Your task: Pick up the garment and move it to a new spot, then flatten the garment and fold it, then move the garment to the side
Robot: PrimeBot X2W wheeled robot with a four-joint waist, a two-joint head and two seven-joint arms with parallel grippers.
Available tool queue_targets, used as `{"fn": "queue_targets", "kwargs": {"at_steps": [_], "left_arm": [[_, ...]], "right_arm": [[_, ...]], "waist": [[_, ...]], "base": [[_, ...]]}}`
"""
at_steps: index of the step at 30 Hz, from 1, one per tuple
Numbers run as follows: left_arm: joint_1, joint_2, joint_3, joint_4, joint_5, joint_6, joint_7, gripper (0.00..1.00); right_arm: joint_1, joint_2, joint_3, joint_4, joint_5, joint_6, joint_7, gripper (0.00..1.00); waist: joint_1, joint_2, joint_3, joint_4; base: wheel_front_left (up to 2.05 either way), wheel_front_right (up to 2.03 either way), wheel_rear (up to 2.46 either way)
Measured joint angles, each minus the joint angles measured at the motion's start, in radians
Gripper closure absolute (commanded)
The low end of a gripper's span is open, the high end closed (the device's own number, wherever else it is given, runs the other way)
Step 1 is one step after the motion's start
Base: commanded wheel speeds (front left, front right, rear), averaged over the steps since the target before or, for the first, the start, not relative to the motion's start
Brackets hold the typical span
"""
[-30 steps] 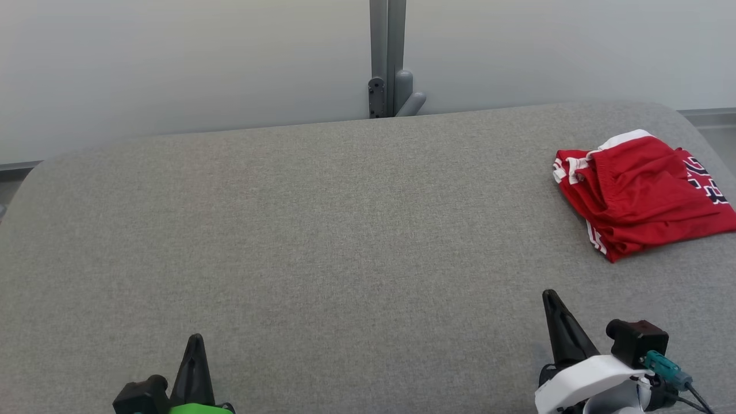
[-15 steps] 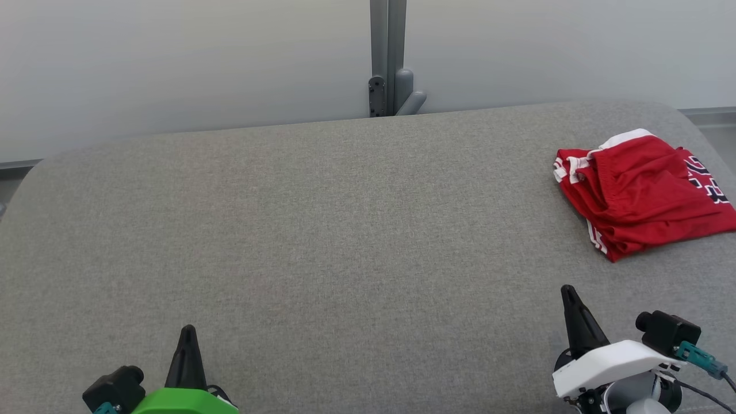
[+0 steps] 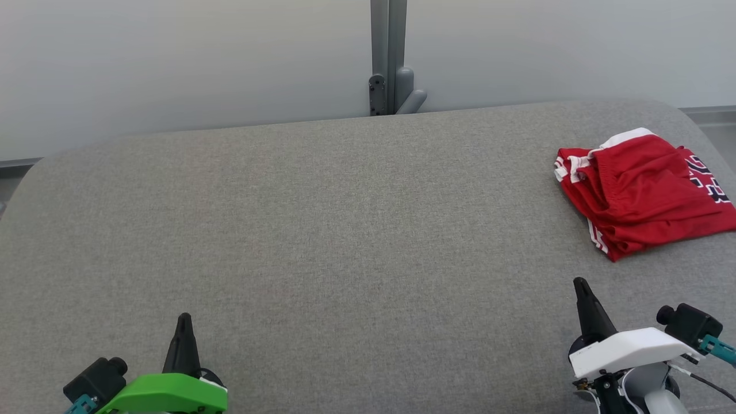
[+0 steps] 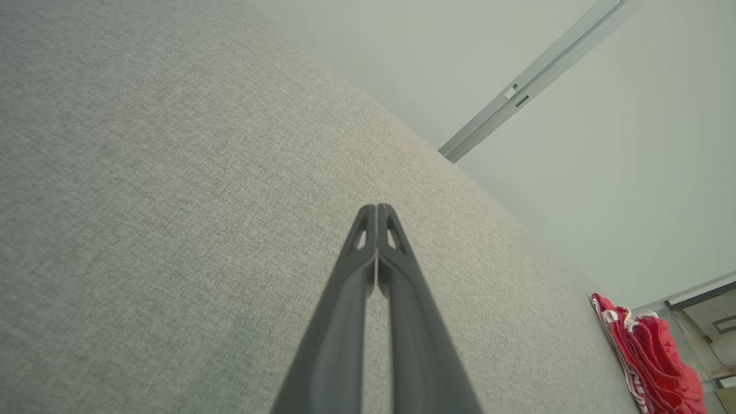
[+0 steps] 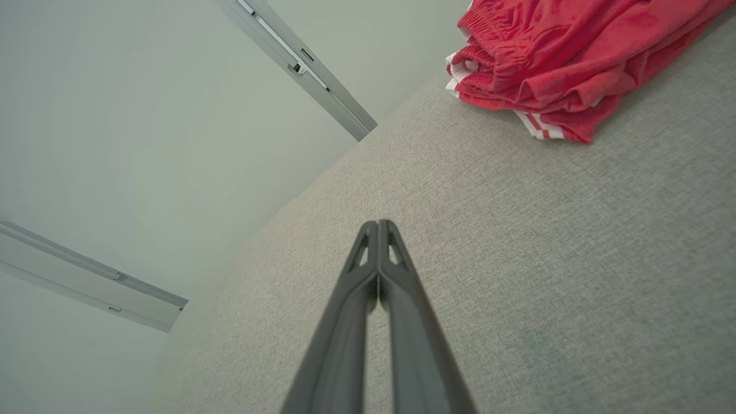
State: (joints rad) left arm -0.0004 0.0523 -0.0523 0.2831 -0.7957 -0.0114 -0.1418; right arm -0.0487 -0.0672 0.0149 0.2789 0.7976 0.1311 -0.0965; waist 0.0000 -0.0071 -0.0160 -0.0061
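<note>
A red garment with white trim and dark lettering lies folded at the far right of the grey fabric table. It is also seen as the red garment in the right wrist view and the red garment in the left wrist view. My right gripper hovers shut near the front right, short of the garment and apart from it; its tips meet. My left gripper is shut and empty at the front left, far from the garment, tips together.
A pale wall with a grey vertical post and bracket stands behind the table's far edge. The table's rounded right edge runs just past the garment. A broad stretch of grey cloth lies between the two grippers.
Both grippers have slid outward and slightly forward: the left to the left, the right to the right and nearer the garment. The garment has not moved.
</note>
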Motion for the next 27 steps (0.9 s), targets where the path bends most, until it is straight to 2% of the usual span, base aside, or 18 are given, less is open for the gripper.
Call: {"fn": "queue_targets", "kwargs": {"at_steps": [27], "left_arm": [[-0.06, -0.001, 0.032, 0.008, -0.314, -0.043, 0.07, 1.0]], "right_arm": [[-0.041, -0.007, -0.063, 0.009, 0.319, 0.0, 0.094, 1.0]], "waist": [[0.0, 0.0, 0.006, 0.002]], "base": [[0.0, 0.0, 0.0]]}}
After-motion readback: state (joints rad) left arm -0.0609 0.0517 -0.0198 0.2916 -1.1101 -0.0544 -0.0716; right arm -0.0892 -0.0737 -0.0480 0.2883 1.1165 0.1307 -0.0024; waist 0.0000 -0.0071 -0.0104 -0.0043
